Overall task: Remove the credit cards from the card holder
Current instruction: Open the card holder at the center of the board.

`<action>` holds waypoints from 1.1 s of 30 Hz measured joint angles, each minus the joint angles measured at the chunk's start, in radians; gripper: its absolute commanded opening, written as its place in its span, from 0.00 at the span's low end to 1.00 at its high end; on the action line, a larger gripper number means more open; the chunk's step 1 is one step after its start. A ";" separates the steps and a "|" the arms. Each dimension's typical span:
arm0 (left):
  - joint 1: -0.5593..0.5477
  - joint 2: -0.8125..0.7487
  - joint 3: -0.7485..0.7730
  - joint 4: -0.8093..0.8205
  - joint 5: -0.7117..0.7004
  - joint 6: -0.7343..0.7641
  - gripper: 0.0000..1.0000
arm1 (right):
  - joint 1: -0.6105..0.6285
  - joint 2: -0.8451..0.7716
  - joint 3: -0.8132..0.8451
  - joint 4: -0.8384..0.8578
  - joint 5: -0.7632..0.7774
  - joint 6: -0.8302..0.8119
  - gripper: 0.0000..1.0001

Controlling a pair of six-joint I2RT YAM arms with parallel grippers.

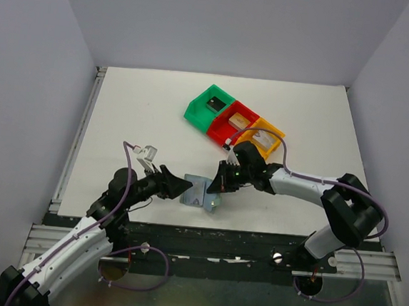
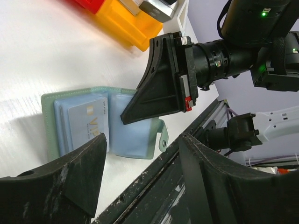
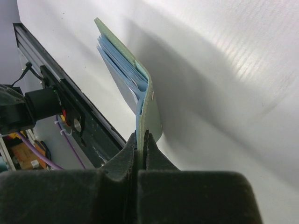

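Our right gripper clamps a flap of the soft grey-blue bifold card holder near the white table front edge; we should bring the left gripper, jaws apart, squarely onto the silver-grey plastic card.

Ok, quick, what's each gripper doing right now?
Left gripper: open, holding nothing.
Right gripper: shut on the holder.
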 measured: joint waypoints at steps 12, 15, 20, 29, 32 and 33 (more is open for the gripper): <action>0.000 0.034 -0.001 0.024 -0.002 -0.014 0.78 | -0.026 0.034 0.000 -0.021 0.005 -0.011 0.40; 0.000 0.032 -0.004 0.023 -0.002 -0.014 0.79 | -0.027 0.036 0.000 -0.045 0.011 -0.019 0.47; 0.000 0.022 -0.004 0.019 -0.003 -0.014 0.79 | -0.031 0.033 0.015 -0.098 0.035 -0.041 0.54; 0.000 0.022 -0.004 0.016 -0.004 -0.014 0.79 | -0.033 -0.025 0.053 -0.200 0.092 -0.086 0.55; 0.000 0.023 -0.004 0.016 -0.004 -0.014 0.79 | -0.033 -0.033 0.053 -0.214 0.098 -0.093 0.45; 0.000 0.024 -0.004 0.017 -0.004 -0.014 0.78 | -0.033 -0.033 0.053 -0.217 0.097 -0.097 0.41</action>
